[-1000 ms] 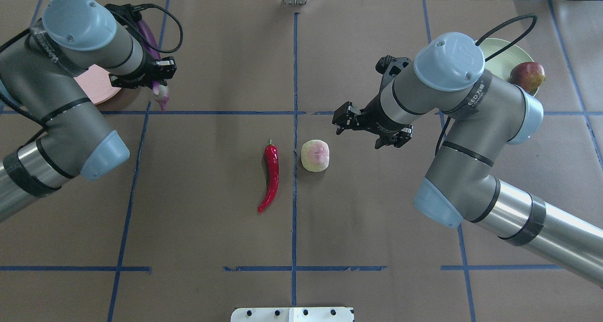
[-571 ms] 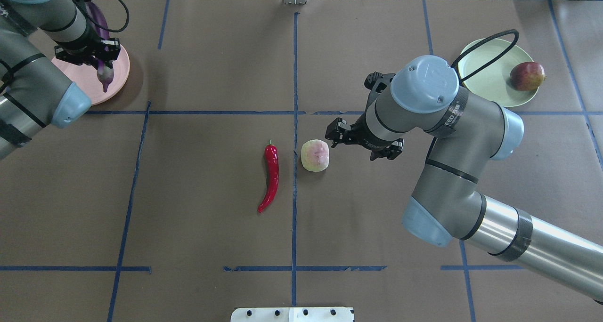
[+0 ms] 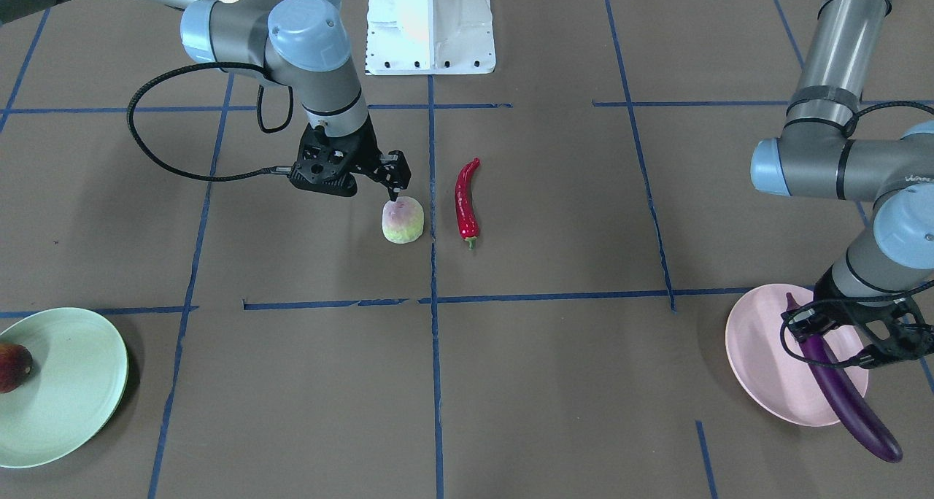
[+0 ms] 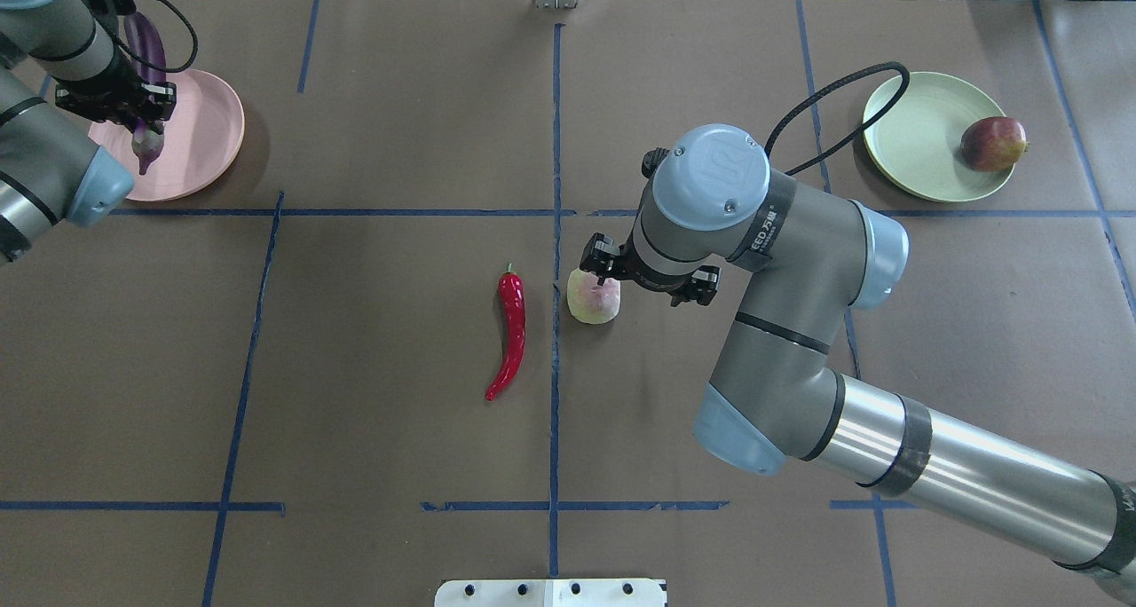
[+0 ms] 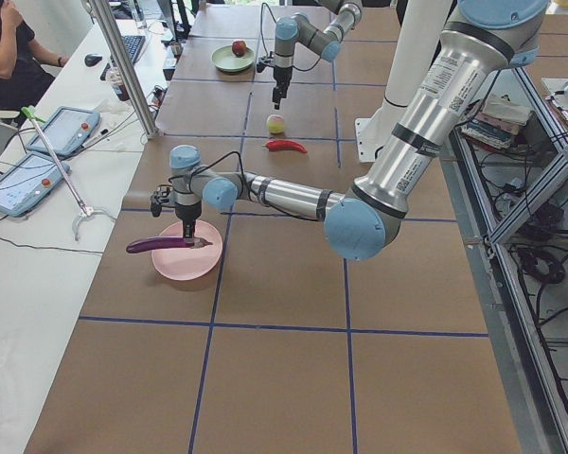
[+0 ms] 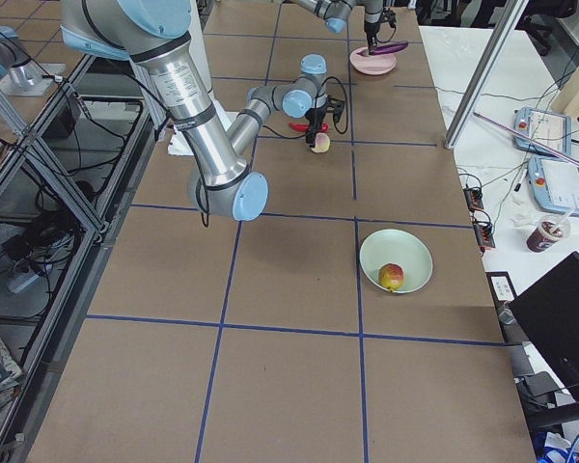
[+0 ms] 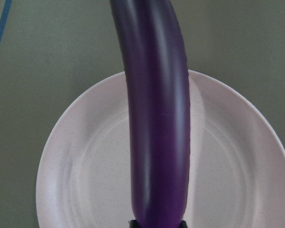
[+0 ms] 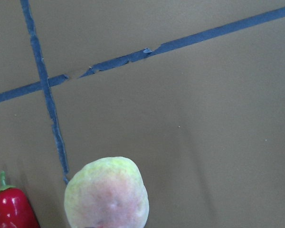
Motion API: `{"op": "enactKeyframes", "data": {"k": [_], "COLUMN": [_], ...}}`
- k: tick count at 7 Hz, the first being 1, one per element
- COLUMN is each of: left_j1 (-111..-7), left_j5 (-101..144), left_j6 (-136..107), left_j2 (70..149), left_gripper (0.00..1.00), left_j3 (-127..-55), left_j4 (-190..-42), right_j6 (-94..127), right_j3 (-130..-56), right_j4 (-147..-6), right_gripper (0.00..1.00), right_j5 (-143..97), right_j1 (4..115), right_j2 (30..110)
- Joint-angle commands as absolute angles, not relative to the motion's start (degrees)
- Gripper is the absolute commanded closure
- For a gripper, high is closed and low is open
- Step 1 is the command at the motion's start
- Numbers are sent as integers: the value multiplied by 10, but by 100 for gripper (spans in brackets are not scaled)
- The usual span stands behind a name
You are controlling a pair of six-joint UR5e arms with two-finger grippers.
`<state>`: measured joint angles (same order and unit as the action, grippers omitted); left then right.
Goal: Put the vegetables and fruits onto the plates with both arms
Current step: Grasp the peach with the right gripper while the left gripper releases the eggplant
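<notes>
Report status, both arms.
Left end effector shut on eggplant, over pink plate. Right end effector open at pale fruit, no grip. Chili close beside fruit; pomegranate on green plate.

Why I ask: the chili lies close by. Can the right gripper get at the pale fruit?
Probably yes: the right gripper hangs open close above the fruit, nothing covers it, and the chili lies apart from it.

Even bright overhead light, soft shadow at 3 o'clock of pink plate (image 4: 202,135), glare streaks on chili pepper (image 4: 513,323), near eggplant (image 7: 156,118) slightly blurred.
</notes>
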<state>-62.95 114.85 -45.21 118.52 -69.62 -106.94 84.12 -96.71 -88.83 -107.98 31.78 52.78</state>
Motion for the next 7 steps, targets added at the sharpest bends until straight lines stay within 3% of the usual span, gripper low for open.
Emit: {"op": "enactKeyframes", "data": {"k": [1,7], "left_j1": [-633,-634], "left_j5": [1149,1149], "left_j6": [-451,-481], "left_j2": [1185,1172], "left_gripper": [0,0], "left_j3": [-695,-728], "left_j4": [-1071,-1071], "right_j6": [859,874], "right_j3": [-915,-828], "right_j4": [-885,-838], "right_gripper": [0,0], "right_j5": [-1071,-1041], "right_j1": [316,297], "right_j2": [492,455]}}
